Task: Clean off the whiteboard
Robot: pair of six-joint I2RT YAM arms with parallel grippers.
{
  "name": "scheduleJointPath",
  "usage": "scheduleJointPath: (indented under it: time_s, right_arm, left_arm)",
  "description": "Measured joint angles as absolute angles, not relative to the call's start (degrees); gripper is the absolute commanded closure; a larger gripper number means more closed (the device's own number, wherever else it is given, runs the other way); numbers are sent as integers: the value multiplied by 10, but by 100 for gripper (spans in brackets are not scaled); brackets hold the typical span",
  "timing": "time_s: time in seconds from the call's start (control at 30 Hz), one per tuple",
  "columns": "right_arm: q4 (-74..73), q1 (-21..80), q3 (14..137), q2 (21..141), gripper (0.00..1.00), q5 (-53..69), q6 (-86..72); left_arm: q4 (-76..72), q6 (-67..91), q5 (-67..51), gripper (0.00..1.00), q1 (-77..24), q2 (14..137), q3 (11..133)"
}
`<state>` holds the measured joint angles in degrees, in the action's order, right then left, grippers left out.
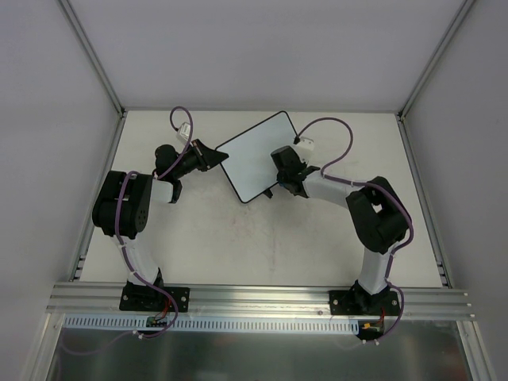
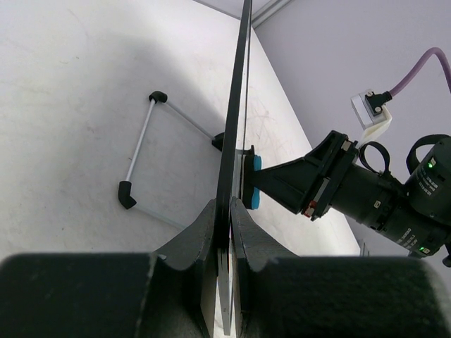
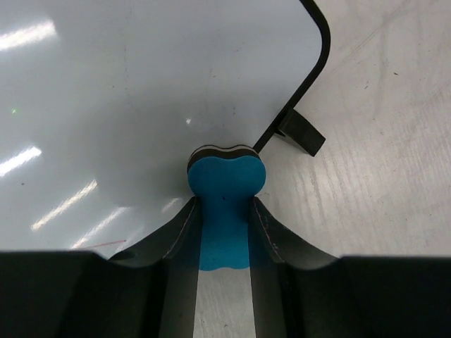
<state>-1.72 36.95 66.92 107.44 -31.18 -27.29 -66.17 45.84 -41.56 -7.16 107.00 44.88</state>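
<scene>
The whiteboard (image 1: pixel 252 155) lies tilted at the back middle of the table, its white face largely bare. My left gripper (image 1: pixel 211 157) is shut on the board's left edge; in the left wrist view the thin black-framed whiteboard (image 2: pixel 236 105) runs edge-on between the fingers of the left gripper (image 2: pixel 230 211). My right gripper (image 1: pixel 281 165) is shut on a blue bone-shaped eraser (image 3: pixel 225 184), whose dark felt end presses against the whiteboard (image 3: pixel 141 91) near its lower right corner. A faint red mark (image 3: pixel 106 244) shows beside the right gripper (image 3: pixel 224 210). The eraser (image 2: pixel 255 184) touches the board face.
A wire stand with black feet (image 2: pixel 139 151) sticks out behind the board, and one black foot (image 3: pixel 303 134) rests on the table by the corner. An aluminium rail (image 1: pixel 262 298) runs along the near edge. White walls with metal posts (image 1: pixel 94 55) enclose the table.
</scene>
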Motion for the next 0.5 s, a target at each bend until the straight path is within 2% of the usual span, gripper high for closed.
scheduleJointPath:
  time_s: [0.27, 0.5]
  right_arm:
    - [-15, 400, 672, 1074, 100, -306, -215]
    - [-15, 401, 690, 1076, 100, -253, -164]
  left_arm:
    - [-662, 457, -415, 100, -72, 1069, 449]
    - [-662, 456, -414, 100, -70, 1069, 449]
